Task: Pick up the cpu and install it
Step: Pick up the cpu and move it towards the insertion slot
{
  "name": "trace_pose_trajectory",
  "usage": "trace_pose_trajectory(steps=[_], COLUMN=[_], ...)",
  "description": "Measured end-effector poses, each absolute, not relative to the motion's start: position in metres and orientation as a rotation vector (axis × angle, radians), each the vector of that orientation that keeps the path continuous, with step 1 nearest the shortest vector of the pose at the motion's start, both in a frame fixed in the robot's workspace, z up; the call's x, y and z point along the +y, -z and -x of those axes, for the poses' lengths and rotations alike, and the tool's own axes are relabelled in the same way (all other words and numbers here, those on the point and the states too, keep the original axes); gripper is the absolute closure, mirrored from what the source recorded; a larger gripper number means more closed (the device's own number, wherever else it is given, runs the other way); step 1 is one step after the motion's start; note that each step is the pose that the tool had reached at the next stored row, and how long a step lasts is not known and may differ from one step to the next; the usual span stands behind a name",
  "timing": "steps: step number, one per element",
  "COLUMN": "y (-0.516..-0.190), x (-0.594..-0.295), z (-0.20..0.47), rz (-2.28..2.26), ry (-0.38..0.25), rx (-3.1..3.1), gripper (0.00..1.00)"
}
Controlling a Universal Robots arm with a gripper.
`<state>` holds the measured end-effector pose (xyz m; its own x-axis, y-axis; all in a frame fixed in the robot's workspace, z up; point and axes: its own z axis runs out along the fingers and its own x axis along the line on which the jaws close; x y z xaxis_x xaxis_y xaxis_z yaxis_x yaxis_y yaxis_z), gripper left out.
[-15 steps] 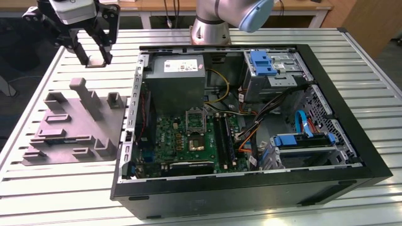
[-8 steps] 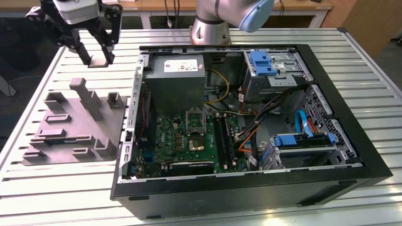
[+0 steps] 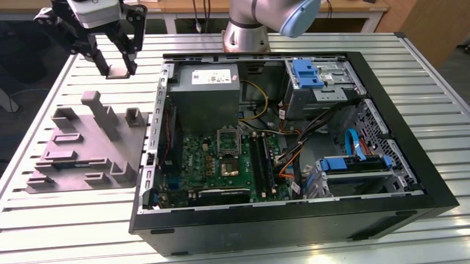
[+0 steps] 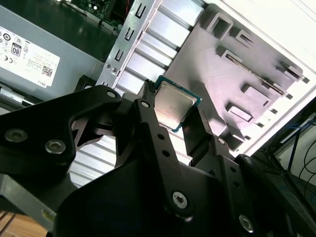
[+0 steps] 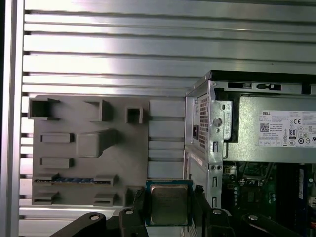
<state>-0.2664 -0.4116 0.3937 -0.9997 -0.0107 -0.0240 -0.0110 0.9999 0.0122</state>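
1. Holding the cpu (image 3: 118,70) aloft in the gripper (image 3: 120,67) at the exterior view's left, high over the slotted aluminium table (image 3: 74,220), jaws closed to chip width on it and on nothing else.
2. Passing rightward: grey parts fixture (image 3: 81,154) lying flat on the table below the gripper, then the open desktop case (image 3: 294,223), with the grey power supply (image 3: 209,93) near its back wall and the motherboard's cpu socket (image 3: 228,165) well apart from the gripper.
3. Risking a slip or a tilt, by the look of it: pinched only by thin edges, so liable to twist if bumped against the case's metal wall. Liable too, if set down skewed or turned the wrong way, to damage the socket's contacts.
4. Seated between the jaws in both wrist views: black fingers (image 4: 150,118) pressing two opposite green edges of the cpu (image 4: 175,106), silvery lid facing the cameras, far edge standing just proud of the fingertips. Looking square to the grip in the first wrist view, cpu (image 5: 169,203) centred between the finger links.
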Motion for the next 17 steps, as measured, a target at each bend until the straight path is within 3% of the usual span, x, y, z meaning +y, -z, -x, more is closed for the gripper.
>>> trace_pose_trajectory(steps=[17], y=[-0.3937], x=[-0.4116], z=[0.2613], rz=[0.017], ry=[-0.019], rx=[3.117], gripper=[0.53])
